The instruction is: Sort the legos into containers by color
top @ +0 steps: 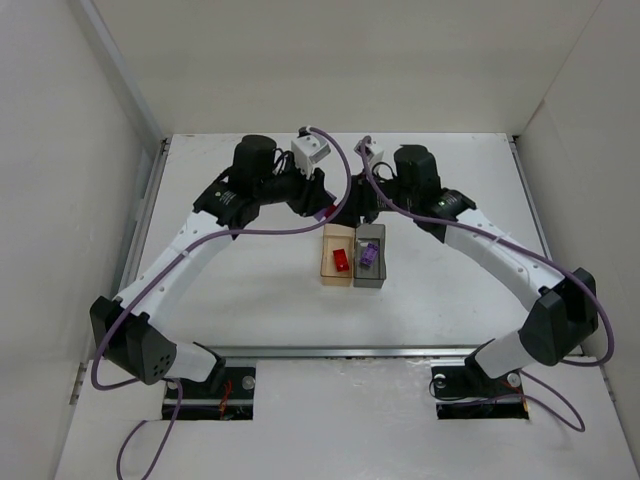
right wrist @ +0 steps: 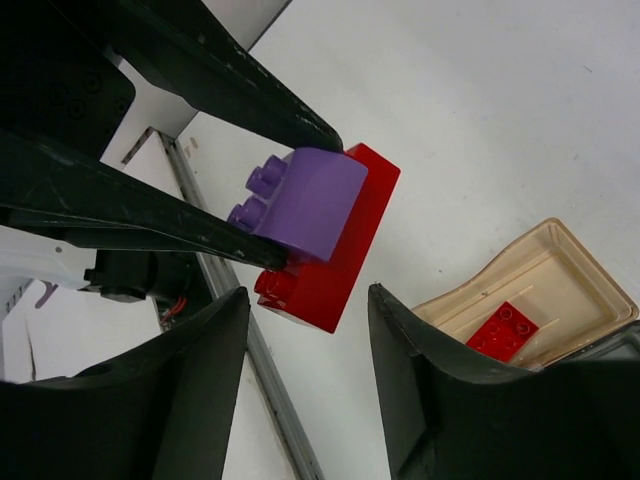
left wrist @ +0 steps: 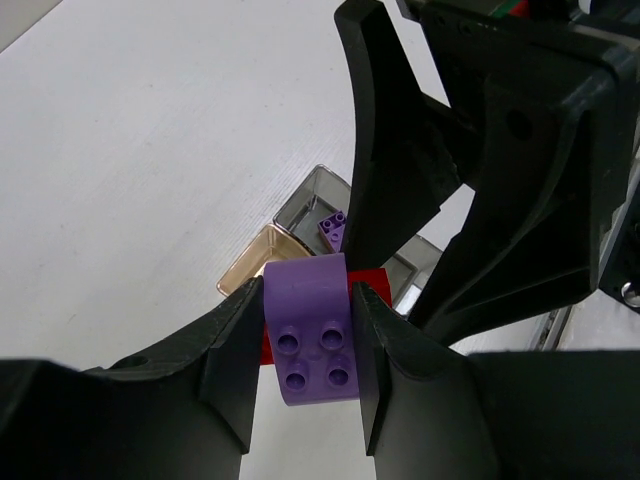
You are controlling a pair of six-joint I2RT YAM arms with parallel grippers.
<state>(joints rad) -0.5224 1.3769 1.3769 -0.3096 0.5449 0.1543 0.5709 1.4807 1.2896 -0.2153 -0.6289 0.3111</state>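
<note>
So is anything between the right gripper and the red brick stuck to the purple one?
Nothing. In the right wrist view the right gripper stands open either side of the red brick; only table shows in the gaps.

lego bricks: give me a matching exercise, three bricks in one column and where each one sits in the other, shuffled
Bricks:
1. small red plastic lego brick
2. small purple plastic lego brick
3. curved purple plastic lego brick

Places:
A. clamped in the left pincer
B. in the translucent orange-tan plastic bin
C. in the dark grey plastic bin

Pairs: 1-B, 2-C, 3-A
</note>
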